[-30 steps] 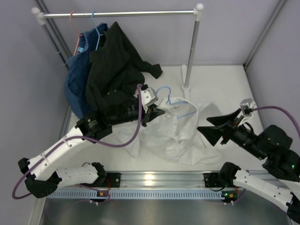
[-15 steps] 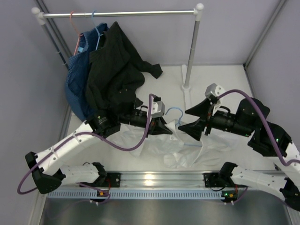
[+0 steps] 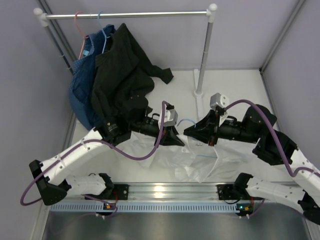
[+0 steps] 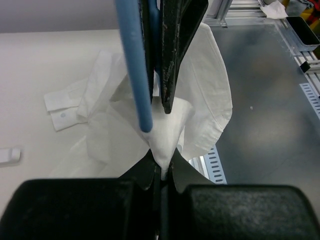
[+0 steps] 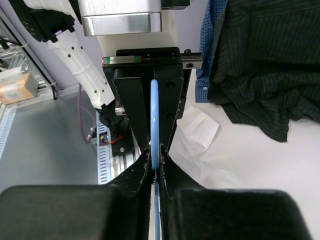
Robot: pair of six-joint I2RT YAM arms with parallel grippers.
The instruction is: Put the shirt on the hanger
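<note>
Reaching inward nose to nose, the left gripper (image 4: 161, 169) pinches the wrinkled white long-sleeved shirt (image 4: 210, 100) while the right gripper (image 5: 156, 159) clamps the thin light-blue wire hanger (image 5: 154, 110).

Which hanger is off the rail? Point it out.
The light-blue hanger pinched in the right pincer, above the white shirt. The pink hanger and the other blue hanger hang hooked on the rail.
</note>
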